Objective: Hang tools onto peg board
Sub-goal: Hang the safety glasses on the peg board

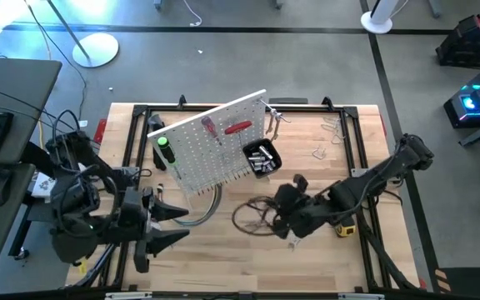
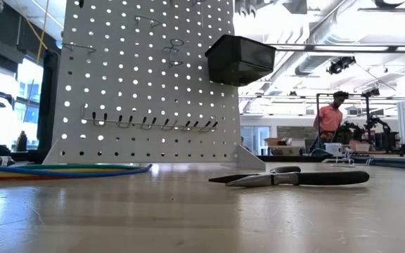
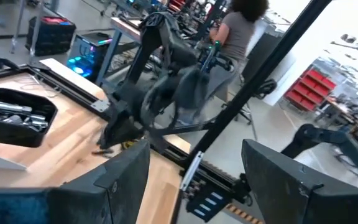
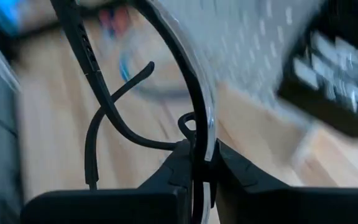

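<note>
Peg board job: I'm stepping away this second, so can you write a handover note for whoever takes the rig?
Left gripper: open, empty, waiting at the table's front left.
Right gripper: shut on a thin dark loop; cable or tool, cannot tell.
Done: red screwdriver and green screwdriver are on the peg board.
Left: pliers, tape measure and wire peg hooks lie on the table.

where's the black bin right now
In the high view the black bin is fixed to the right end of the white peg board, below the red-handled tool and up-left of the right gripper.
</note>
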You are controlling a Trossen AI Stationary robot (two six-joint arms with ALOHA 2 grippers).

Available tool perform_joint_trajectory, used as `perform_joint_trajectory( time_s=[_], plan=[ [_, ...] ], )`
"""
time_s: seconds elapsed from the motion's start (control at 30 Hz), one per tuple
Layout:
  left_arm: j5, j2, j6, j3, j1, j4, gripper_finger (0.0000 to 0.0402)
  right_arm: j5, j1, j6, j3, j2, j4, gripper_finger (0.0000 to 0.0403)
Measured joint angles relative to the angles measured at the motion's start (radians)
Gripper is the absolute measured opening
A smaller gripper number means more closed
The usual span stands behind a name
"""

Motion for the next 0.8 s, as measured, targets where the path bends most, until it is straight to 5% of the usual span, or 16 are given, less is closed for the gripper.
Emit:
perform_joint_trajectory(
  time_s=[0.37,0.67,0.8],
  plan=[
    [-0.215,0.146,-0.113,0.0,0.001,-0.019,0.0248,0.155,-0.037,-0.023,0.066,0.0,0.372,0.0025],
    [-0.269,0.329,-0.558,0.0,0.07,0.016,0.0248,0.178,-0.038,-0.098,0.066,0.0,0.502,0.0024],
    [-0.339,0.397,-0.534,0.0,0.115,0.156,0.0248,0.22,-0.043,-0.099,0.066,0.0,0.524,0.0024]
  ],
)
